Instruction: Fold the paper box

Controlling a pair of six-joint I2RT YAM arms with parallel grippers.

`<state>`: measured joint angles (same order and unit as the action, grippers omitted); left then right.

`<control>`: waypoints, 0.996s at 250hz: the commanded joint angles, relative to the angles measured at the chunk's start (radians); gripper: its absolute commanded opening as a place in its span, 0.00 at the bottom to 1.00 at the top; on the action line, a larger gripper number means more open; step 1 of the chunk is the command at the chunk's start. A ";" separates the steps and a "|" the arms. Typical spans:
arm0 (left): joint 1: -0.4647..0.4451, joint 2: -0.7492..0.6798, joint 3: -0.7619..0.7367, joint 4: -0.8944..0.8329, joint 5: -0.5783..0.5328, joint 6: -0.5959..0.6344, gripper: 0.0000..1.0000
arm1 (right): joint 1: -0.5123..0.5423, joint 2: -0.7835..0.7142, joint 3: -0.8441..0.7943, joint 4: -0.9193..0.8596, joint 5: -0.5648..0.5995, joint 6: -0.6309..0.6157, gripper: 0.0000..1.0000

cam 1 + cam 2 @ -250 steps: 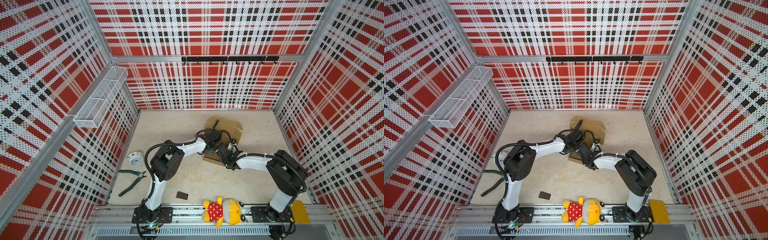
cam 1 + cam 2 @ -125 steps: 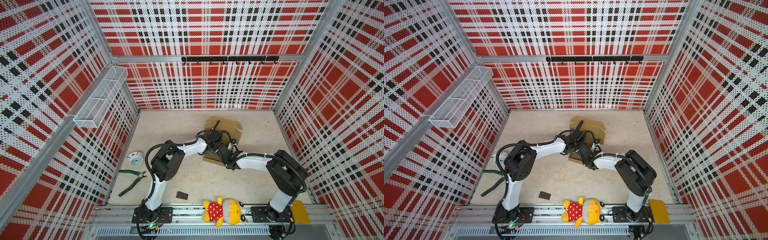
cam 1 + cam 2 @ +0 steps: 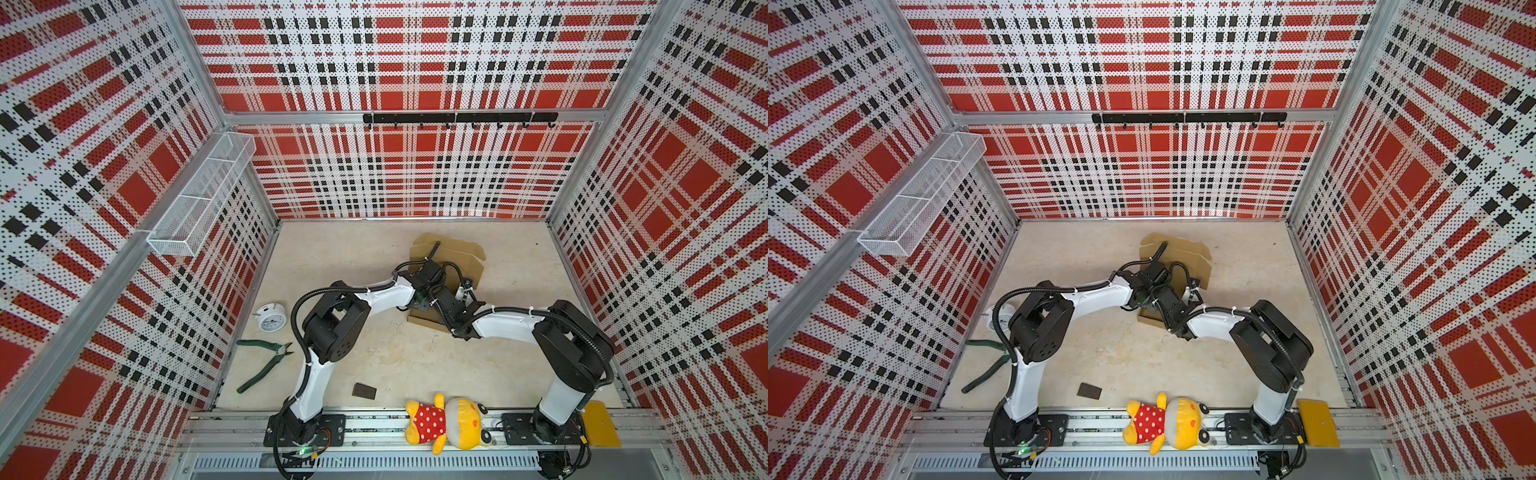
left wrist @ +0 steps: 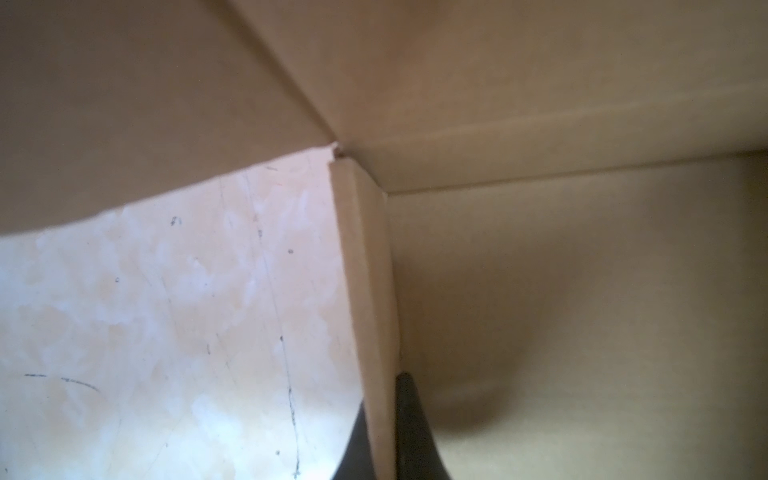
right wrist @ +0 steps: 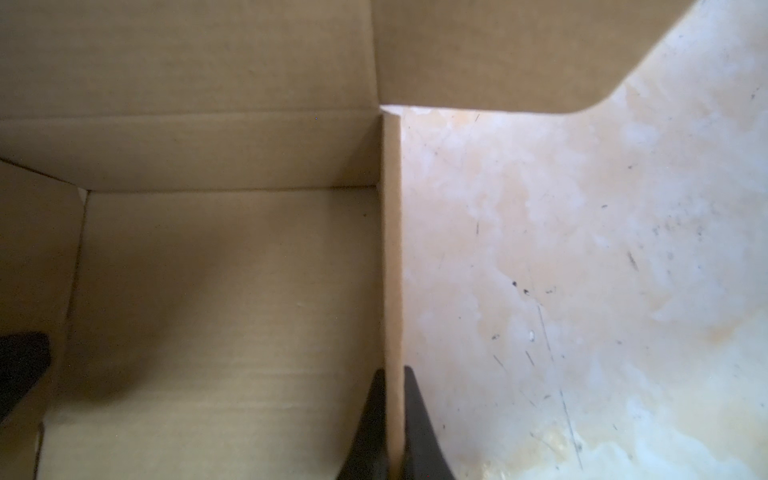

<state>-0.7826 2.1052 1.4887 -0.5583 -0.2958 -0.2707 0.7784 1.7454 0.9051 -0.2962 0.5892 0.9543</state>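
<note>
Well off to the left of the left fingers, a white alarm clock, green pliers and a small dark block lie on the table. The left gripper is clenched on the paper box. Its 2 dark fingers straddle an upright side wall, 1 inside over the box floor and 1 outside over bare table. Just beyond the fingertips, that wall meets the back wall at a corner. The box sits between both grippers, toward the table's far side. The right gripper likewise pinches the opposite side wall, with 1 finger outside and 1 inside.
</note>
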 commanded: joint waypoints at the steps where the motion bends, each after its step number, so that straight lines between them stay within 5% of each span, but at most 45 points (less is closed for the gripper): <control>1: -0.060 0.004 -0.020 -0.028 0.017 -0.002 0.19 | 0.010 -0.015 0.013 0.089 -0.016 -0.033 0.00; 171: -0.027 -0.114 -0.042 -0.015 -0.005 0.043 0.38 | -0.011 -0.022 -0.009 0.088 -0.018 -0.031 0.00; 249: -0.018 -0.066 -0.042 -0.006 -0.001 0.039 0.18 | -0.010 -0.008 0.003 0.087 -0.030 -0.032 0.00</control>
<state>-0.7849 2.0113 1.4433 -0.5674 -0.2943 -0.2157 0.7654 1.7374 0.8894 -0.2581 0.5678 0.9424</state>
